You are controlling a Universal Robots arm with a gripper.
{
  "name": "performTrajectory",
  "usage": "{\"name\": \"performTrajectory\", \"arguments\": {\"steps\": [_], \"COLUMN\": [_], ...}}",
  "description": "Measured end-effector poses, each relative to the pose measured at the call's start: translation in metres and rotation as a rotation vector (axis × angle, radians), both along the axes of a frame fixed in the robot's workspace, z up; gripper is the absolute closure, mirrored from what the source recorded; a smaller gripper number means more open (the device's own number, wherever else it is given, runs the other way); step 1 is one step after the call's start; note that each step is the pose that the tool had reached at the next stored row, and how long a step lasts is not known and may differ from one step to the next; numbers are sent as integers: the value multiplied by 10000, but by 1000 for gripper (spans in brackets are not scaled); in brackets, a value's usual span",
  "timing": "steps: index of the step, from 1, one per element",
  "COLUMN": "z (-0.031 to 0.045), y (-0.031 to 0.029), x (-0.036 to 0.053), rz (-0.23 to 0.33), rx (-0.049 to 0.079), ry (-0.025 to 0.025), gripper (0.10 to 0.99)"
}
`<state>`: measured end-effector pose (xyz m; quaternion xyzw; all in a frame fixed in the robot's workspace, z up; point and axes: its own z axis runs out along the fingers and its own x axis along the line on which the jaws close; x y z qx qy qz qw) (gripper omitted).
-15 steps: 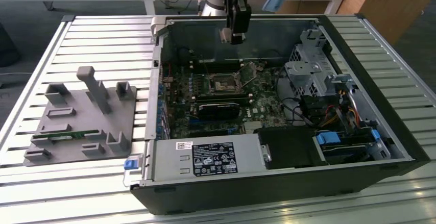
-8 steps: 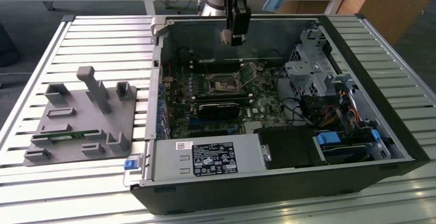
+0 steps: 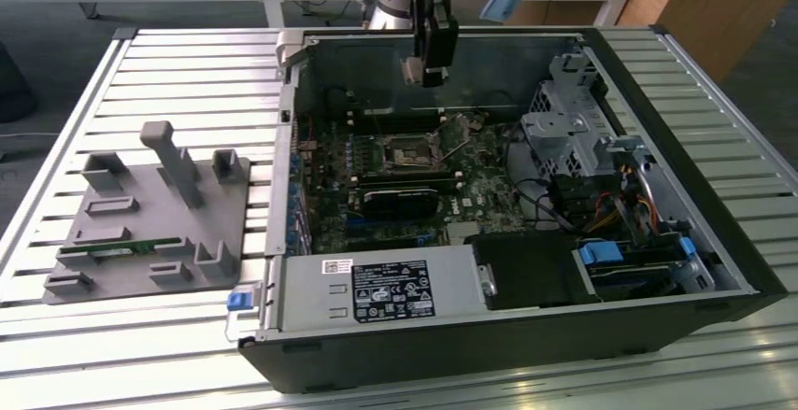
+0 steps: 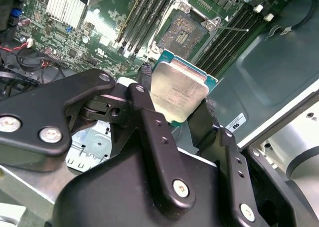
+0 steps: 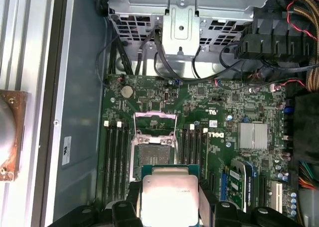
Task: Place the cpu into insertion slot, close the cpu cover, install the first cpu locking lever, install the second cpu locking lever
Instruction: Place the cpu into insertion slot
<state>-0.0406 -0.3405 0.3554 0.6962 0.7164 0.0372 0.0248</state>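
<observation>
My gripper (image 4: 177, 93) is shut on the cpu (image 4: 178, 87), a flat silver-topped chip with a green edge, pinched on two opposite sides by black fingers (image 4: 207, 112). In the exterior view the gripper (image 3: 429, 72) hangs over the open computer case, above and behind the insertion slot (image 3: 409, 151). Both wrist views show the slot (image 4: 183, 31) bare and dark below the chip (image 5: 168, 193), a little ahead of it. The cpu cover (image 5: 154, 118) stands swung open at the side of the slot (image 5: 153, 155) towards the drive cage. A thin wire lever (image 4: 234, 28) sticks out beside the socket.
Memory slots (image 5: 115, 152) flank the socket on both sides. A black graphics card (image 3: 402, 200) lies in front of it, a metal drive cage (image 3: 567, 125) with cables at the exterior view's right, the power supply (image 3: 374, 289) in front. A grey fixture (image 3: 149, 223) stands left of the case.
</observation>
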Motion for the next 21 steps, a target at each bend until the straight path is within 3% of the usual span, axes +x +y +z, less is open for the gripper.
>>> {"name": "performTrajectory", "arguments": {"steps": [21], "z": [-129], "y": [0], "x": [0], "rz": [0], "rx": [-2], "ry": [0], "gripper": [545]}}
